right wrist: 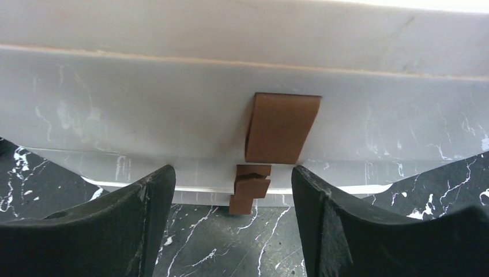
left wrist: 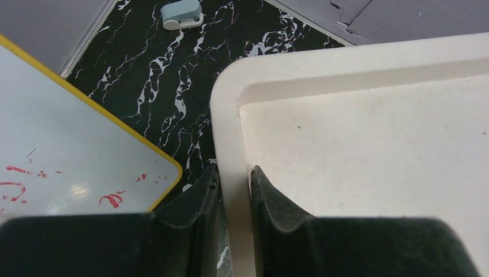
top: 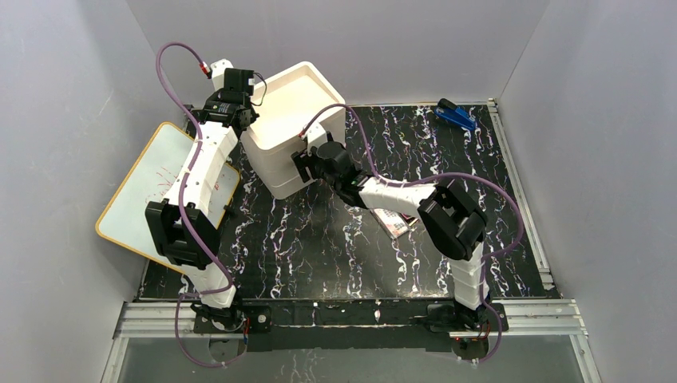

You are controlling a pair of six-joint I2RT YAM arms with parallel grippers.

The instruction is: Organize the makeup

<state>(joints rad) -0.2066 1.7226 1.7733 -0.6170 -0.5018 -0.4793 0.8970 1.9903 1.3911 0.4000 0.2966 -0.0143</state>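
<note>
Across the black marbled tabletop (top: 319, 255), the right arm (top: 399, 195) hides all but a reddish corner of the palette (top: 397, 225), the left claw (left wrist: 234, 173) clamps the rim of the bin (left wrist: 228, 109), and the right claw (right wrist: 232, 173) gapes wide.

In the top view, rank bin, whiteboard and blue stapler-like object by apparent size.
1. Bin and whiteboard: look alike, and the left arm hides part of the board, so unranked.
2. Blue object: clearly smallest.
</note>
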